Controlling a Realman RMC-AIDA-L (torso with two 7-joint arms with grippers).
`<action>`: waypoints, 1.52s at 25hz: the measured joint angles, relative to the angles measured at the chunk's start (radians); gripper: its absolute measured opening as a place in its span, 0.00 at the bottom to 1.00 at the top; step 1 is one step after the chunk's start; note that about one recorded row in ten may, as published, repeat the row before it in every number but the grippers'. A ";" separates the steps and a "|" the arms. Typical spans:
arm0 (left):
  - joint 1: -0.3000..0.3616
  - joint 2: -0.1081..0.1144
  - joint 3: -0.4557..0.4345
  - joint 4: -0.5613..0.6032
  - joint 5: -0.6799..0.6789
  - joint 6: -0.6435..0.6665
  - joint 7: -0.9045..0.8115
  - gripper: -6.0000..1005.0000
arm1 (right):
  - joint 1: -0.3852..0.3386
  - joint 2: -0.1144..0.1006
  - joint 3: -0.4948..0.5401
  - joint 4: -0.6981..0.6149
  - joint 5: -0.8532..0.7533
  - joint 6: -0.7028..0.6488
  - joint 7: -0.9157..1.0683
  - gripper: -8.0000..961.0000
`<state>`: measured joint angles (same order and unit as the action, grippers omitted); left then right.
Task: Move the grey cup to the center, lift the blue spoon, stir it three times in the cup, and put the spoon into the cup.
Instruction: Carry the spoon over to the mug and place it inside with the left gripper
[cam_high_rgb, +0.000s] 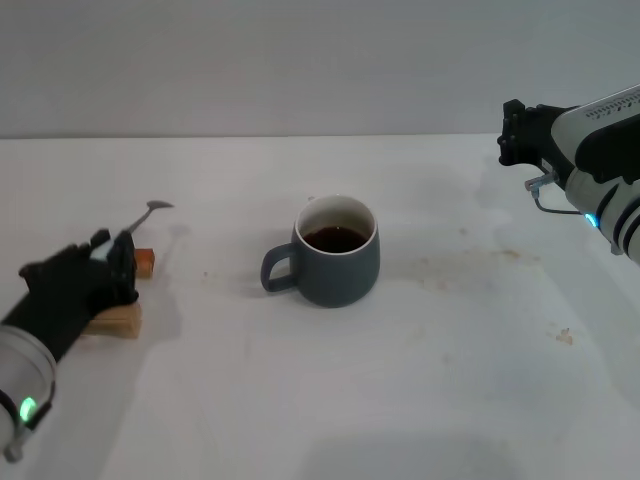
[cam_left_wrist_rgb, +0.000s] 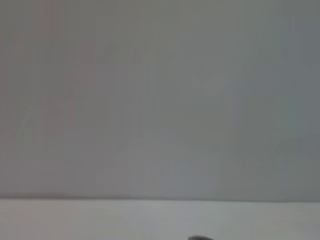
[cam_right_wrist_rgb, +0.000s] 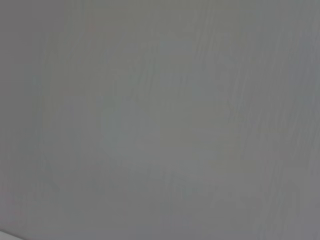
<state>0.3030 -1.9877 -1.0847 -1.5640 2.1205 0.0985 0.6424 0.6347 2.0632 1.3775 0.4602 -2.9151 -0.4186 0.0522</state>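
Cup (cam_high_rgb: 336, 252) is sitting mid-counter (cam_high_rgb: 430, 380). Left claw (cam_high_rgb: 112, 262) is pinching the spoon (cam_high_rgb: 145, 213) over the blocks (cam_high_rgb: 118, 318), so lifting's underway; next it needs carrying over the cup. Right claw (cam_high_rgb: 512, 135) is idling far right, empty, can't tell if it's open or shut.

A: Left pincer (cam_high_rgb: 112, 262): matte black, blocky. Behind it the black wrist housing meets a pale grey-white cylindrical forearm segment, with a small green light glowing on that segment.

B: Right pincer (cam_high_rgb: 512, 133): also black and angular. Behind it, a white shell with a row of dark printed markings, then a black section. A thin grey cable loops below, and a small blue-cyan light sits behind the loop.
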 joint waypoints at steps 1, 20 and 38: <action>0.000 0.000 0.000 0.000 0.000 0.000 0.000 0.19 | 0.000 0.000 0.000 0.000 0.000 0.000 0.000 0.01; -0.028 -0.072 -0.351 -0.410 0.140 -0.614 0.029 0.18 | -0.011 0.002 0.038 -0.004 0.001 -0.001 0.000 0.01; -0.062 -0.074 -0.389 -0.429 0.141 -0.664 0.031 0.15 | -0.010 0.005 0.040 -0.005 0.004 -0.003 0.004 0.01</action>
<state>0.2413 -2.0617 -1.4735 -1.9927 2.2611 -0.5652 0.6736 0.6244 2.0678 1.4175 0.4555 -2.9114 -0.4220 0.0563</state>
